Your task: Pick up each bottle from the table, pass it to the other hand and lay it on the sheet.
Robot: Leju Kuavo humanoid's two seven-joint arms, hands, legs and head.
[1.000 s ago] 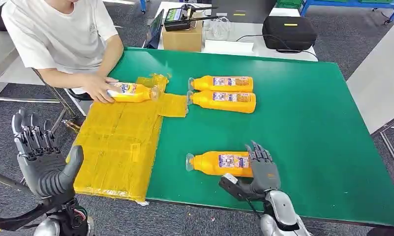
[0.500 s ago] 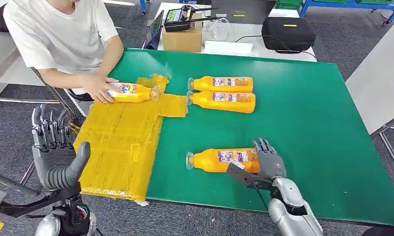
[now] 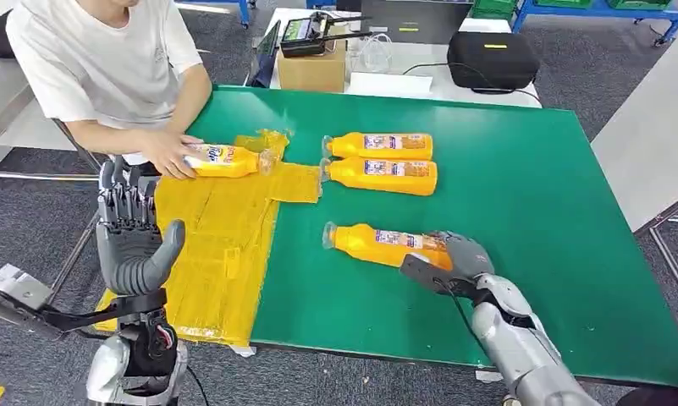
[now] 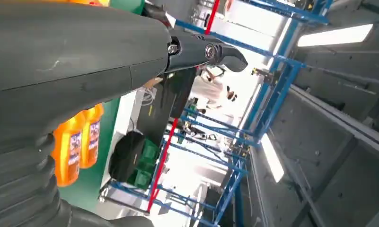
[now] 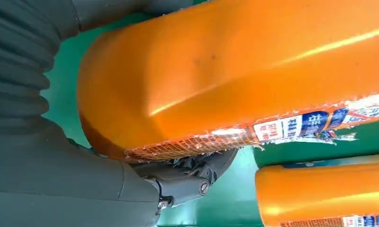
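Head view, green table (image 3: 521, 186), yellow sheet (image 3: 208, 245)

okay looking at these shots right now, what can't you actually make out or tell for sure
- Right hand on the near bottle: in the head view it hides the bottle's base; the right wrist view is too close to show whether the bottle is lifted off the table.
- Bottle label text: too small in the head view.
- Bottle by the person's hand: its base is covered.
- Left hand: its own cover blocks the left part of the left wrist view.
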